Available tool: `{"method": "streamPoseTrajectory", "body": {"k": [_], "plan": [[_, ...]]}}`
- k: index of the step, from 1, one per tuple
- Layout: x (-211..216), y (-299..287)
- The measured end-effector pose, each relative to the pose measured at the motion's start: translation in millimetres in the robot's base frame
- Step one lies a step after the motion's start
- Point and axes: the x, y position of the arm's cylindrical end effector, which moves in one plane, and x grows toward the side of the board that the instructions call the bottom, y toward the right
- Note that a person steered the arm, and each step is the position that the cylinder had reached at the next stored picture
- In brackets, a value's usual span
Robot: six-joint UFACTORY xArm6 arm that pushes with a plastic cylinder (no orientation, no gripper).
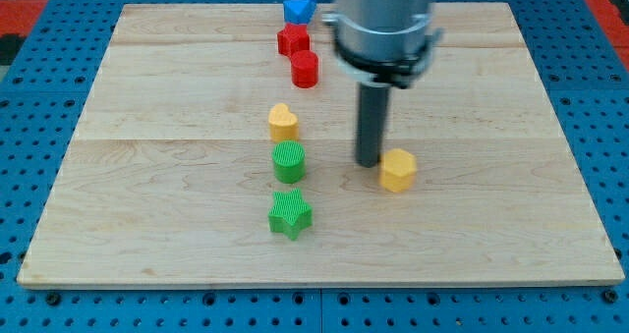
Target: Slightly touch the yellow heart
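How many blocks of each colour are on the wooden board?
Blue: 2, blue cube, blue triangle
Red: 2, red star, red cylinder
Yellow: 2, yellow heart, yellow hexagon beside my tip
Green: 2, green cylinder, green star
Total: 8

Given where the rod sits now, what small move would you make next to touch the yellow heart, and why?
Probably slide my tip toward the view's left and slightly up. It sits right beside the yellow hexagon, while the yellow heart lies well off to the left, above the green cylinder, untouched.
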Motion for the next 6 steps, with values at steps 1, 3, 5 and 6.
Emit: {"method": "streamPoseTrajectory", "body": {"k": [1, 3, 5, 6], "plan": [[24.4, 58.1], [6.5, 33.6], [-53.6, -47.4], [-53.5, -100.3]]}}
